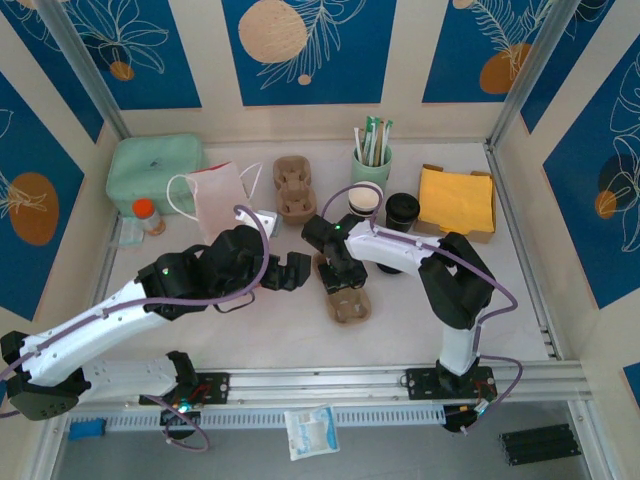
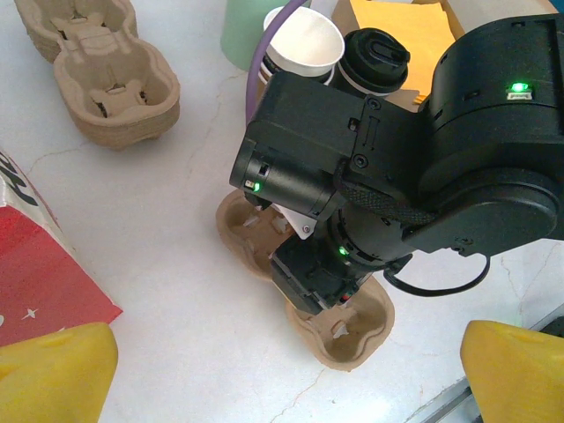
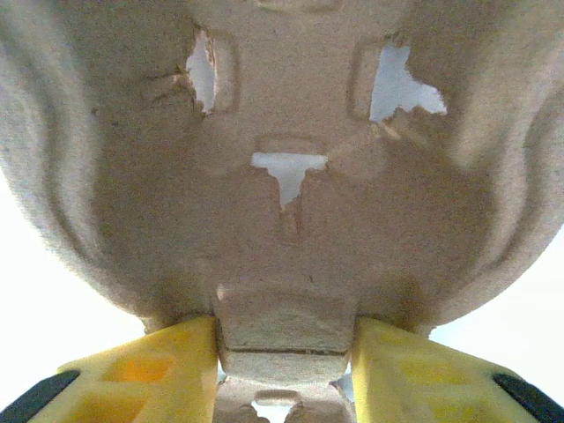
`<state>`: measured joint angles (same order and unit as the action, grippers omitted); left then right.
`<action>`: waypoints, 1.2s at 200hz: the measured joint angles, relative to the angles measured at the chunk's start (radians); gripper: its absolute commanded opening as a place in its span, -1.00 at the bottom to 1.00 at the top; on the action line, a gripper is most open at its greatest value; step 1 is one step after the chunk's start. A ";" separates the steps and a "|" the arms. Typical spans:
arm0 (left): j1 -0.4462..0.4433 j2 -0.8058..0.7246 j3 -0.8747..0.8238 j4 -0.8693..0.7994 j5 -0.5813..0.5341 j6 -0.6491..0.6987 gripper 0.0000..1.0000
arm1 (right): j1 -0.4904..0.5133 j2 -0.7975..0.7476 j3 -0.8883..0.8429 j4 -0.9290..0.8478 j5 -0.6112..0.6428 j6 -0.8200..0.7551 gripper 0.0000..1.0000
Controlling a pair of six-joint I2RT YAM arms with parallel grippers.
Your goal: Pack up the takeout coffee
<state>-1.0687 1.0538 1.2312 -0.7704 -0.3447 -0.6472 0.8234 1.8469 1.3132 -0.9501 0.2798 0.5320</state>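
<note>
The takeout coffee (image 1: 402, 212), a small cup with a black lid (image 2: 376, 57), stands upright at the back of the table, right of a stack of lidless cups (image 1: 364, 203). A brown two-cup cardboard carrier (image 1: 348, 295) lies mid-table. My right gripper (image 1: 340, 268) points down into it. Its yellow fingers (image 3: 167, 370) press both sides of the carrier's middle bridge (image 3: 286, 330). My left gripper (image 1: 290, 272) hovers wide open just left of the carrier (image 2: 348, 326), holding nothing. A white and red paper bag (image 1: 215, 200) stands behind the left arm.
A stack of spare carriers (image 1: 294, 188) sits to the right of the bag. A green cup of stirrers (image 1: 371, 160) and a box of yellow napkins (image 1: 456, 200) stand at the back right. A mint container (image 1: 155, 172) and an orange-capped bottle (image 1: 148, 215) are at the back left.
</note>
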 measured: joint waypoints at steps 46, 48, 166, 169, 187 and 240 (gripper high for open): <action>0.000 0.002 0.006 0.000 0.004 0.000 0.99 | 0.000 -0.010 0.000 -0.005 0.008 0.000 -0.29; 0.000 0.002 0.007 0.000 0.004 0.000 0.99 | 0.000 -0.011 0.000 -0.006 0.010 0.000 -0.29; 0.002 0.047 0.260 -0.109 -0.077 0.108 0.99 | -0.026 -0.265 0.003 -0.042 -0.008 0.011 -0.31; 0.003 0.053 0.269 -0.115 -0.085 0.111 0.99 | -0.029 -0.272 0.004 -0.043 -0.012 0.011 -0.31; 0.032 0.090 0.322 -0.159 -0.114 0.142 0.99 | -0.044 -0.306 0.012 -0.046 -0.029 0.011 -0.31; 0.265 0.158 0.362 -0.225 -0.071 0.224 0.99 | -0.077 -0.373 0.021 -0.061 -0.068 0.010 -0.31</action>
<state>-0.8040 1.2114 1.5936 -0.9958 -0.4152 -0.4229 0.7467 1.4742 1.3342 -1.0107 0.2123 0.5415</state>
